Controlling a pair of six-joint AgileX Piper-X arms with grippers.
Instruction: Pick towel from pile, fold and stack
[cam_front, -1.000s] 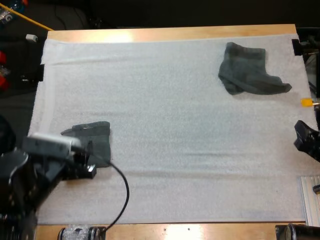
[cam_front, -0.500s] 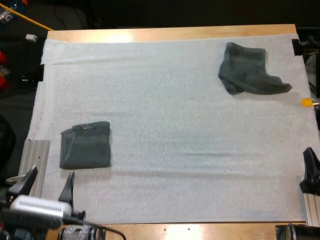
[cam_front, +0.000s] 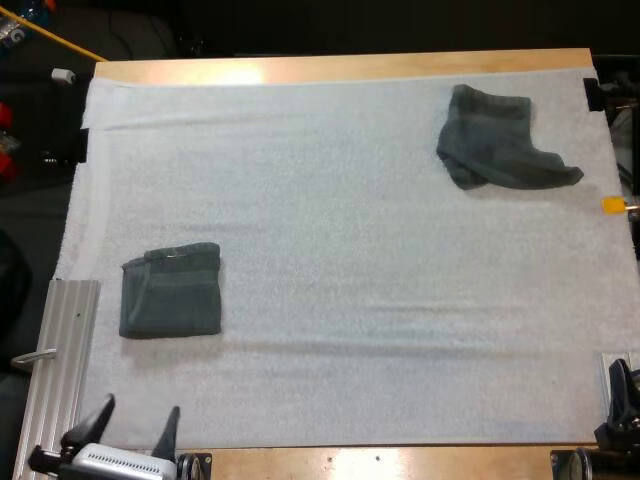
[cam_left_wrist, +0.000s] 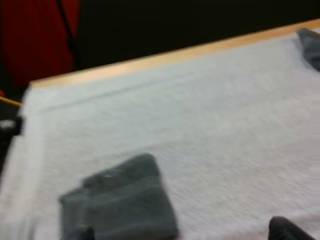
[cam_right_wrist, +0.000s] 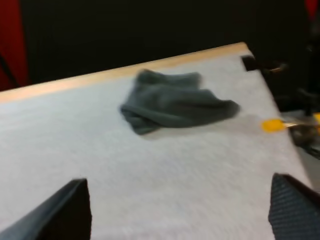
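A folded dark grey-green towel (cam_front: 170, 292) lies flat at the mat's near left, and in the left wrist view the same folded towel (cam_left_wrist: 120, 205) sits just ahead of my fingers. A crumpled towel (cam_front: 500, 150) rests at the far right; the right wrist view shows this crumpled towel (cam_right_wrist: 175, 105) well ahead. My left gripper (cam_front: 135, 425) is open at the table's near left edge, well short of the folded towel. In its own view the left gripper (cam_left_wrist: 182, 232) holds nothing. My right gripper (cam_front: 620, 395) is at the near right corner. In its own view the right gripper (cam_right_wrist: 178, 200) is open wide.
The white mat (cam_front: 350, 260) covers most of the wooden table. A ribbed metal rail (cam_front: 60, 350) lies along the near left side of the mat. A black clamp (cam_front: 592, 93) sits at the far right corner.
My left arm has pulled back from the folded towel to the near edge, leaving the towel lying free. My right arm has drawn back toward the near right corner. Both towels stay put.
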